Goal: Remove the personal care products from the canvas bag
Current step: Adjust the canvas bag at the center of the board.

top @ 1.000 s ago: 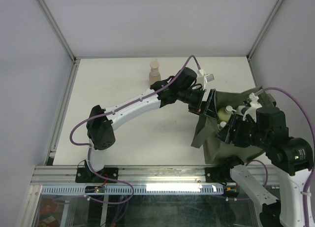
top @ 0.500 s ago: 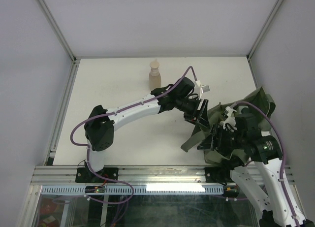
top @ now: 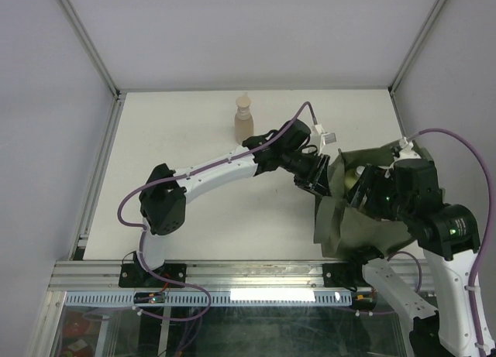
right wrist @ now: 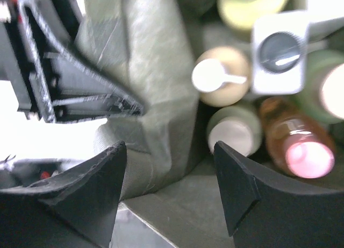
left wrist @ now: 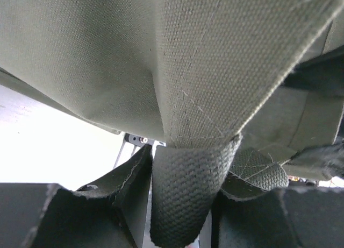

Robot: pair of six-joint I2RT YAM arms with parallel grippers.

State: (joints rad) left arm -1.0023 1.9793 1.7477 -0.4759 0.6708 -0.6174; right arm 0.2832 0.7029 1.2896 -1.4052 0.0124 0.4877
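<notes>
The olive canvas bag stands open at the right of the table, its mouth facing up. My left gripper is at the bag's left rim. In the left wrist view its gripper is shut on the bag's woven strap, with canvas filling the view above. My right gripper hovers over the bag's mouth. In the right wrist view that gripper is open over folded canvas. Just beyond it, several personal care products stand packed in the bag, among them a beige pump bottle, an orange bottle and a pale white-capped bottle.
One tan bottle stands upright on the white table at the back, behind the left arm. Grey walls close in the table on three sides. The right wall is close behind the bag.
My left gripper has closed on the strap at the bag's left rim. The right arm has swung back over the bag's mouth and its jaws have opened wider. The bag has shifted and changed shape.
</notes>
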